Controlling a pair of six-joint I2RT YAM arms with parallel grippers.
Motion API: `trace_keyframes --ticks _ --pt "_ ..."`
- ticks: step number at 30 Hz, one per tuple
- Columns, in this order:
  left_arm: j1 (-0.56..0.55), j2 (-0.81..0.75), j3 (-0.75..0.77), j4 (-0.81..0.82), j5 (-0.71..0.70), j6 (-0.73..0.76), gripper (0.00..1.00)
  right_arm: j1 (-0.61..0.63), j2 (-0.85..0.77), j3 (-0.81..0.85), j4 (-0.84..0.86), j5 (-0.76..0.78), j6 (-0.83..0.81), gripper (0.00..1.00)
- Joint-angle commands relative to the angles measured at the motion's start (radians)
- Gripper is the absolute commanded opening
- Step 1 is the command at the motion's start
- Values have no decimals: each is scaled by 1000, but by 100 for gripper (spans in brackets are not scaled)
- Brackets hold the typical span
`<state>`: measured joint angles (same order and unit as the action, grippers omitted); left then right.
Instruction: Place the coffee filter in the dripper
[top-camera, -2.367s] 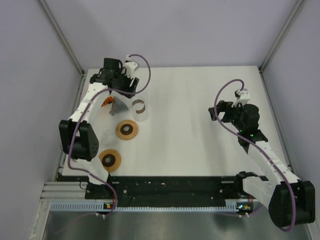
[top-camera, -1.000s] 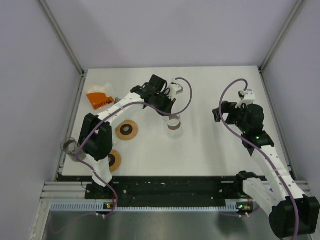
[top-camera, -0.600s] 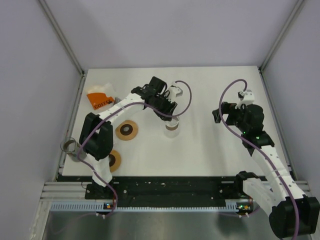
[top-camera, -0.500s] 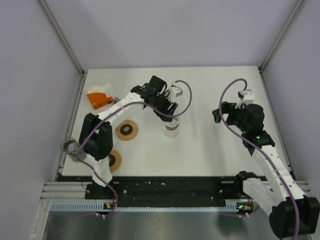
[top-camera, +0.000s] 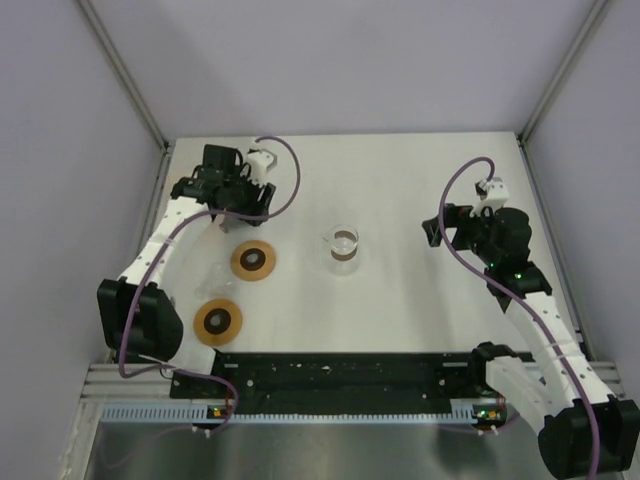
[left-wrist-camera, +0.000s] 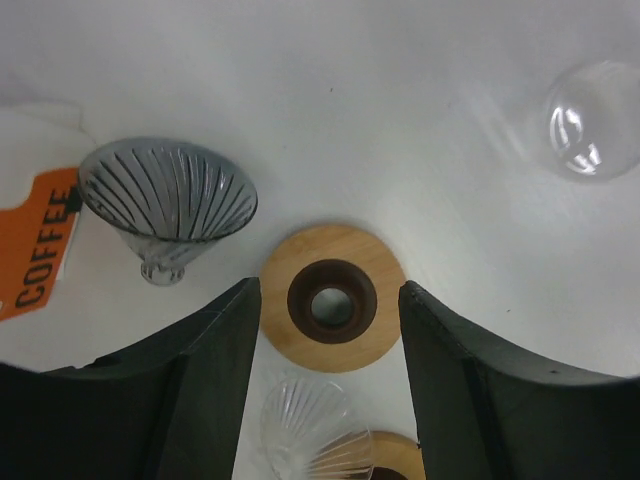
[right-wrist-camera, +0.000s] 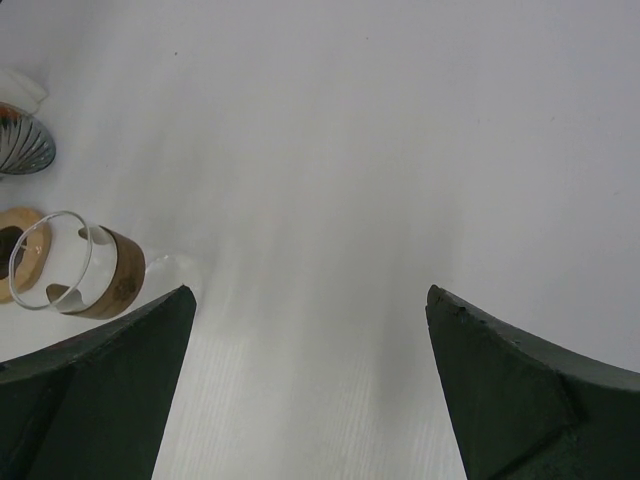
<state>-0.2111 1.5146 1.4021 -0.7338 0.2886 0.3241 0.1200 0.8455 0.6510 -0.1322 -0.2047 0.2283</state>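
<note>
Where your left arm reaches over the far left of the table (top-camera: 420, 180), left gripper (left-wrist-camera: 328, 290): your two dark fingers (left-wrist-camera: 200, 370) stand wide apart, nothing is held between them, and they hang above the things on the table.
Coffee filter pack (left-wrist-camera: 38, 252): an orange packet printed COFFEE lies flat on the table at the left edge of your left wrist view, with white paper showing past its top. It sits outside any dripper, and from above your left arm covers it.
Grey dripper (left-wrist-camera: 167, 200): it lies tipped on its side, just beside the pack's right edge.
Clear dripper (left-wrist-camera: 315, 430): you see it low in your left wrist view, in the gap between the fingers. I cannot tell whether it stands straight or lies tilted.
Wooden ring (left-wrist-camera: 333, 297): it lies flat with a dark hole at its centre, directly below the gap between your left fingers and between the two drippers.
Second wooden ring (top-camera: 218, 320): it lies flat, nearer the arm bases and apart from the first ring.
Glass carafe (top-camera: 343, 247): it stands upright with a wooden collar near the middle of the table, between your two arms and well apart from the pack.
Right gripper (right-wrist-camera: 308, 292): its fingers are spread wide and grasp nothing, with bare table beneath and the carafe off to the left in its view.
</note>
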Motion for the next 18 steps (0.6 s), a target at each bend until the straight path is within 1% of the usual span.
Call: trace_keyframes --ticks 1,3,5,8,10,13,18 --pt "-11 -18 -190 77 -164 62 60 -6 7 53 20 -42 -10 99" --pt "-10 1 -232 91 -209 66 54 -8 6 53 22 -45 -14 99" --pt "-5 24 -252 94 -223 66 46 -6 0 53 17 -45 -14 99" --pt "-4 53 -276 114 -236 69 42 -6 -9 52 16 -41 -17 99" --pt "-2 70 -291 132 -258 73 36 -6 -16 49 17 -38 -17 99" --pt "6 97 -304 154 -278 76 33 -6 -17 45 16 -35 -17 99" --pt "10 140 -325 166 -279 81 33 -6 -14 45 17 -30 -20 99"
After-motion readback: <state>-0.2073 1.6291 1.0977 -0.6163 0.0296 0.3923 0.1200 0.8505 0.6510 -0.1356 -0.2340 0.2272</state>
